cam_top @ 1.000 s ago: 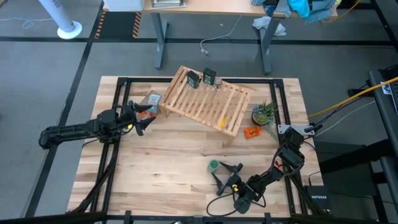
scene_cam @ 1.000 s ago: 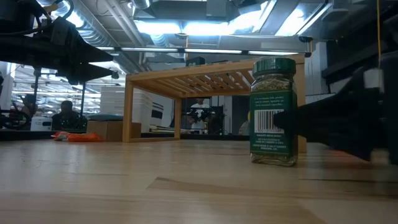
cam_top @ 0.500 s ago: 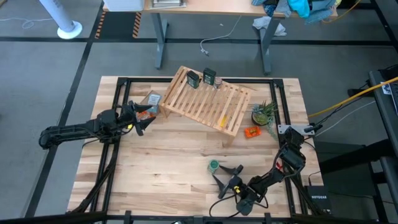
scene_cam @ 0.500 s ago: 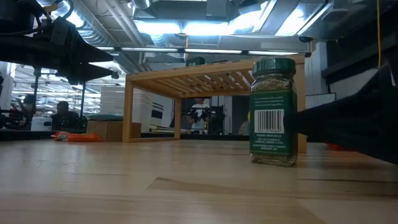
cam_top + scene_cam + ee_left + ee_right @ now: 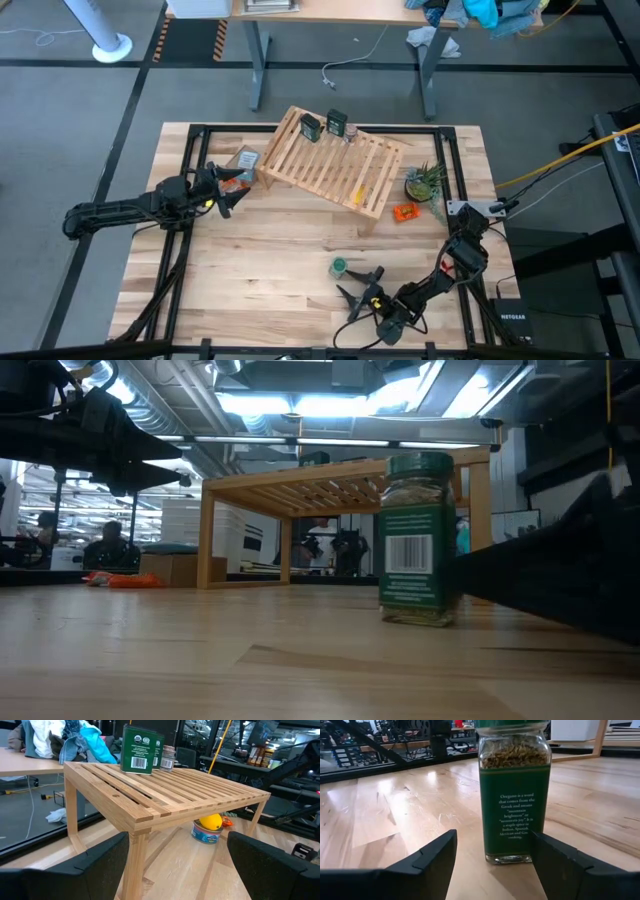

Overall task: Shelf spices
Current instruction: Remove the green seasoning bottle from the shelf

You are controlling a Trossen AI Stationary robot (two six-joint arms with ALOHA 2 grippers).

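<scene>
We see a big wooden table [image 5: 250, 260] with a light-wood shelf [image 5: 335, 168] on its far half, a rack made of long bars, sitting a bit crooked. Two dark jars with pale labels [image 5: 322, 126] stand upright side by side on top of the shelf, near its far end. In the left wrist view we can see them there too, with a smaller jar just behind them that we cannot make out well. The green jar [image 5: 340, 266] with dried herbs inside stands upright on the bare table, near the front, well apart from the shelf. The right gripper [image 5: 357, 283] is low on the table just beside this jar. In the right wrist view its two fingers [image 5: 432, 862] stand apart, one in front of the jar and one off to its left. One finger looks very close to the glass, but we cannot tell if it touches. The jar rests on the wood, not lifted. The left gripper [image 5: 228, 187] waits near the left end of the shelf, with its fingers wide apart and nothing between them. A tan box [image 5: 245, 159] sits near it. A small plant [image 5: 424, 181] and an orange piece [image 5: 404, 212] lie by the right end of the shelf.
</scene>
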